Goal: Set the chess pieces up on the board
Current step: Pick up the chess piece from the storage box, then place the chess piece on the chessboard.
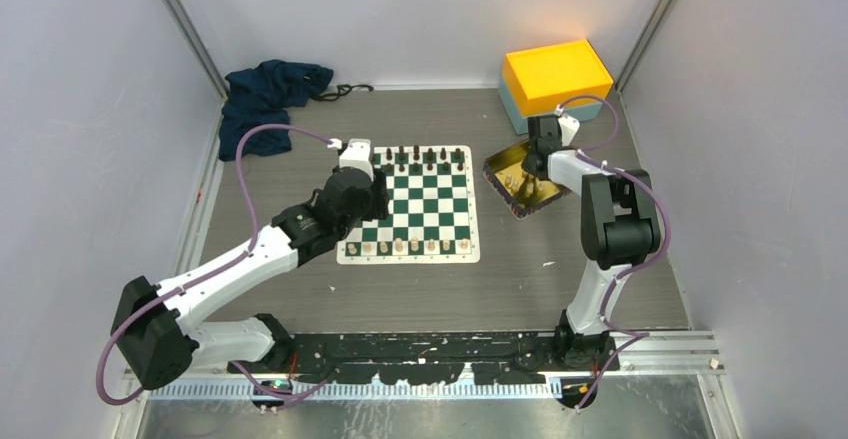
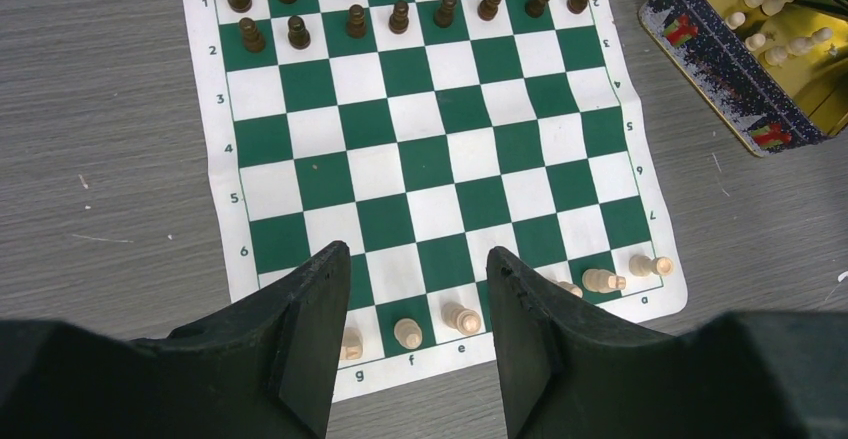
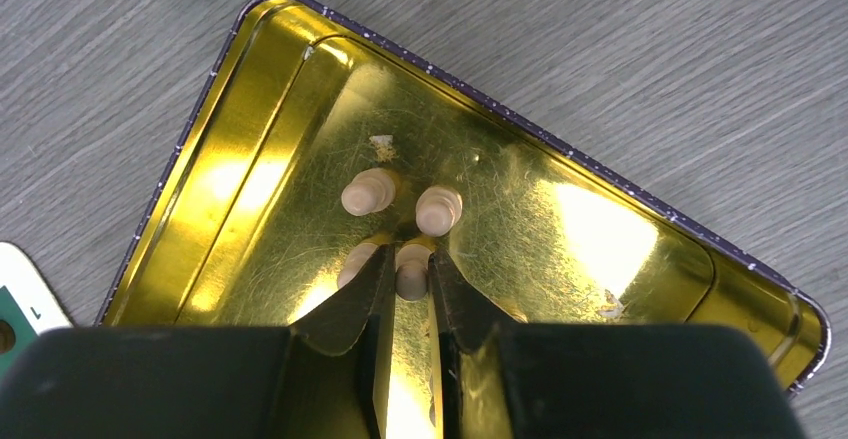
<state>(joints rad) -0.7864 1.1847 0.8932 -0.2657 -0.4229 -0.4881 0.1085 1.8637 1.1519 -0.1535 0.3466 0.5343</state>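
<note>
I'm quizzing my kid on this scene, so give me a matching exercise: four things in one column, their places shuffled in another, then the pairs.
1. dark brown wooden chess pieces
2. yellow rectangular box
3. crumpled dark blue cloth
4. right gripper

A. far left corner
B. in the shiny gold tray, pinching a cream chess piece
C. far rows of the green-and-white chessboard
D. far right corner

Pairs: 1-C, 2-D, 3-A, 4-B

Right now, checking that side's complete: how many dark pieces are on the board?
16 dark pieces on the board: eight in the far row, eight in the next. None seems hidden.
</note>
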